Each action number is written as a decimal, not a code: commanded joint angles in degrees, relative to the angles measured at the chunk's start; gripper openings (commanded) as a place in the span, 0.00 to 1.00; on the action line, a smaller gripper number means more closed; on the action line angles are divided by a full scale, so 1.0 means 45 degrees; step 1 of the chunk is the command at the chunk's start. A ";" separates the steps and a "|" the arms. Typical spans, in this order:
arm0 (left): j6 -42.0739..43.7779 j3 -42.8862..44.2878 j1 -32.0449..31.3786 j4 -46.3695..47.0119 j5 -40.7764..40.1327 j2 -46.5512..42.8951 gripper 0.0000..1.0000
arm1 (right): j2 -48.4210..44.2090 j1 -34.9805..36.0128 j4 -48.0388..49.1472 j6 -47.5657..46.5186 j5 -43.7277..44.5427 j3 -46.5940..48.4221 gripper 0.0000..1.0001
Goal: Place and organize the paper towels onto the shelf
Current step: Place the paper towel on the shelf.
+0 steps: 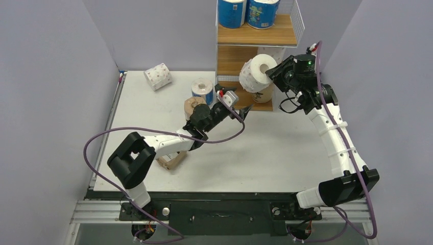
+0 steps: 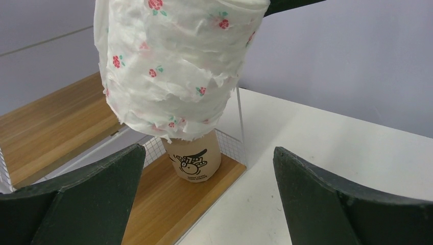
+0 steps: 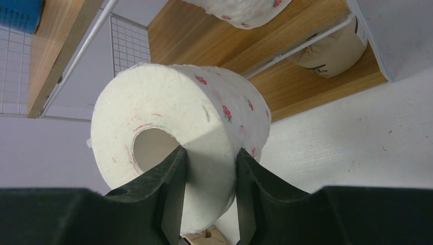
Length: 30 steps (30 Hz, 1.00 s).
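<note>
At the shelf front, right pincer (image 3: 208, 171): clenched on the wall of the held roll, one finger in the core, the other on the outer wrap.
Held roll (image 3: 168, 117): white with pink dots, carried clear of every board, before the open front of the shelf and above the shelved kraft roll.
Left pincer (image 2: 208, 163): released, jaws spread wide, grasping nothing; it hangs over the bench near the shelf front, lower than the held roll.
Shelved kraft roll (image 2: 194, 161): upright on the bottom board, near the front corner by the mesh side.
Inner dotted roll (image 3: 240, 10): lies inside the shelf behind the held roll; its tier cannot be told.
Blue pair (image 1: 232, 13): two rolls upright, side by side on the top board.
Shelf (image 1: 255, 35): white wire frame with wooden boards, at the far edge of the bench.
Bench (image 1: 286, 153): white top carrying four loose rolls.
Loose dotted roll (image 1: 157, 76): on its side, far left.
Loose blue roll (image 1: 202, 91): upright, left of the shelf.
Near kraft roll (image 1: 192, 106): just beside the loose blue roll, partly hidden by the left arm.
Low kraft roll (image 1: 172, 161): under the left forearm.
</note>
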 commanded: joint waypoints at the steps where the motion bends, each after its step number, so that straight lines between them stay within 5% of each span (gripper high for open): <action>1: -0.0023 0.1310 0.0054 0.1237 -0.0501 0.0677 0.96 | 0.0215 0.0068 0.1243 0.0278 -0.0074 0.0934 0.27; 30: -0.1301 0.4568 0.0439 0.1728 -0.2707 0.3239 0.96 | 0.2005 0.0101 0.1518 0.0604 -0.0308 0.2454 0.27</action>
